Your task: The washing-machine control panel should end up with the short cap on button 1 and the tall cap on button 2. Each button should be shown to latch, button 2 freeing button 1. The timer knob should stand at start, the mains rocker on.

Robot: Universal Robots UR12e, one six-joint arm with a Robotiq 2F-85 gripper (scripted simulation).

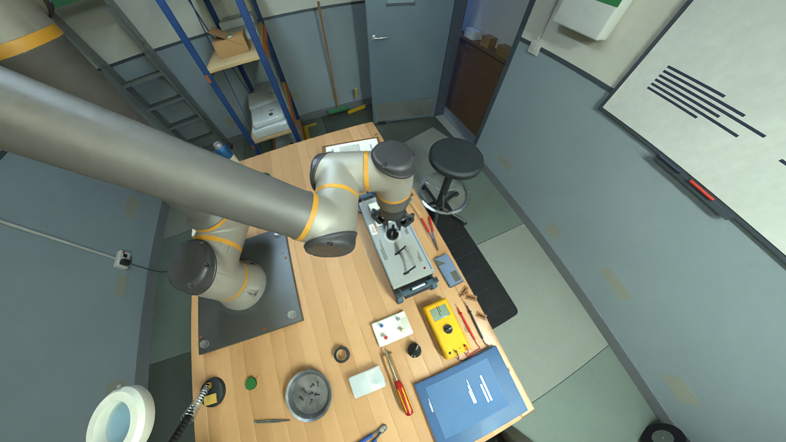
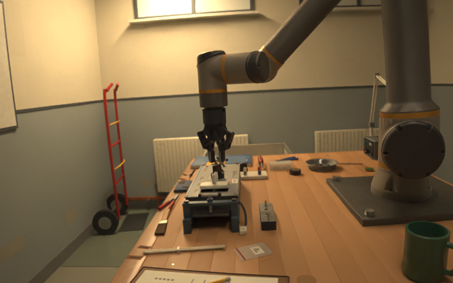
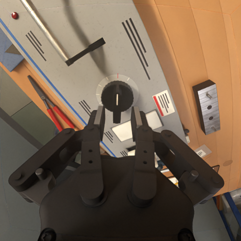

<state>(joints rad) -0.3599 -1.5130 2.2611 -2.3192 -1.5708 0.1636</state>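
Note:
The grey control panel (image 1: 400, 254) sits on a dark blue stand at the bench's middle. Its black timer knob (image 3: 117, 97) has a white pointer line that lines up with the red tick on the dial above it. My gripper (image 3: 117, 117) hangs straight over the knob, a little above it. It is partly open and holds nothing. Two white button caps (image 3: 123, 131) sit on the panel just under my fingers, partly hidden. In the second side camera one cap (image 2: 214, 178) stands up from the panel's near end. The mains rocker is not visible.
A grey block (image 3: 208, 108) with pegs and holes lies on the bench beside the panel. Red-handled pliers (image 3: 50, 106) lie on the panel's other side. A yellow multimeter (image 1: 446, 328), a small white board (image 1: 392, 329) and a blue folder (image 1: 467, 393) lie farther along the bench.

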